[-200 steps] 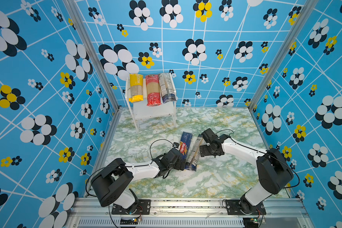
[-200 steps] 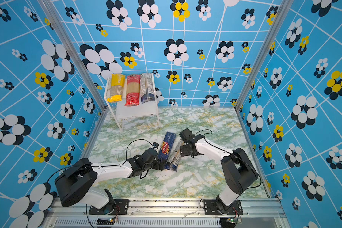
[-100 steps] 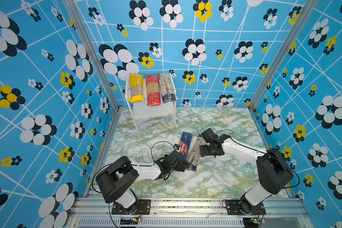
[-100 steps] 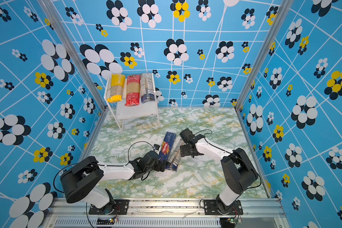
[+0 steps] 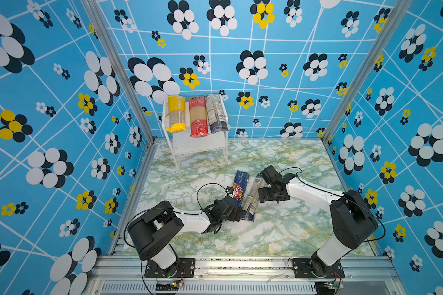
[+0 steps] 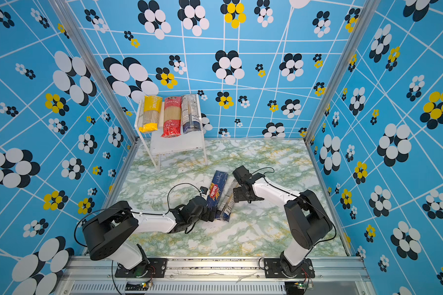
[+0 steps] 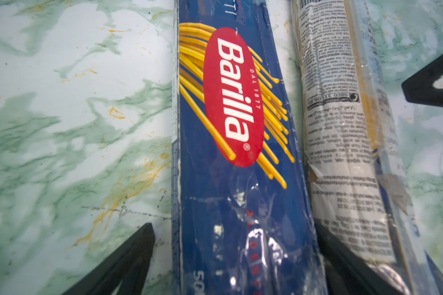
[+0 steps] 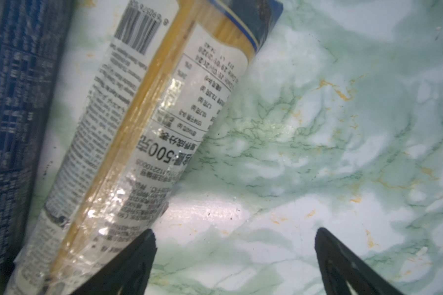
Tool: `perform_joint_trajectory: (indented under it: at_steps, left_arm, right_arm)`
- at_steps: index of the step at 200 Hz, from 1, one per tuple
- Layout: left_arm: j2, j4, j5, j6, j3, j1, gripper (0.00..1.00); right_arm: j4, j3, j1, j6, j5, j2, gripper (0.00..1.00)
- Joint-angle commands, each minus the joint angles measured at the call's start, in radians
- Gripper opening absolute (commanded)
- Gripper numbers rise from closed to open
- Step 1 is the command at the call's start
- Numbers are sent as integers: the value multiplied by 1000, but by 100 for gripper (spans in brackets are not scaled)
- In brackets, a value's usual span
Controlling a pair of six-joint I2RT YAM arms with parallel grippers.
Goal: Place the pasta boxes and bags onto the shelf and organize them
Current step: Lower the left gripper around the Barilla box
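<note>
The marbled table (image 5: 292,229) lies bare over its whole right half and along its near edge. That leaves wide room around both arms.

The white two-tier shelf (image 5: 197,145) stands in the far left corner against the back wall. Its top board is filled from edge to edge by three packs side by side: the yellow bag (image 5: 176,113), the red bag (image 5: 198,116) and the clear and dark-blue bag (image 5: 216,113). Their near ends hang over the front edge. The lower board is bare.

Near the middle of the table the dark blue Barilla box (image 5: 239,189) and the clear text-covered bag (image 5: 252,199) lie lengthwise next to each other. They are close at their near ends and a little further apart at the far ends.

The left gripper (image 5: 237,213) is released and straddles the near end of the box. In the left wrist view one finger (image 7: 128,258) stands clear of the box edge over bare table, and the other (image 7: 343,258) sits in the narrow slot between box and bag.

The right gripper (image 5: 262,195) is spread wide and grasps nothing. One finger (image 8: 136,258) sits at the edge of the clear text-covered bag and the other (image 8: 343,260) is over open table.
</note>
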Motion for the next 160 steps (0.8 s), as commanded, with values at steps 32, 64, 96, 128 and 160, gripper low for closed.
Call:
perform_joint_trajectory:
  at_steps: [32,64,96,128,160]
  left_arm:
    - [40,-83,-27,-7,-20,-23,94]
    - [36,-87,-32,-5,-25,-33,90]
    - [24,-87,-42,-12,-36,-34,85]
    - [15,-92,-51,-16,-47,-34,74]
    - [-10,-90,-74,-25,-65,-36,54]
  right_arm:
    - [11,12,-9,4,-9,16,99]
    - [14,9,-11,6,-10,16,99]
    - [17,3,-12,6,-7,15,99]
    - [26,-5,-12,10,-8,14,99]
    - [26,-10,-12,13,-7,11,99]
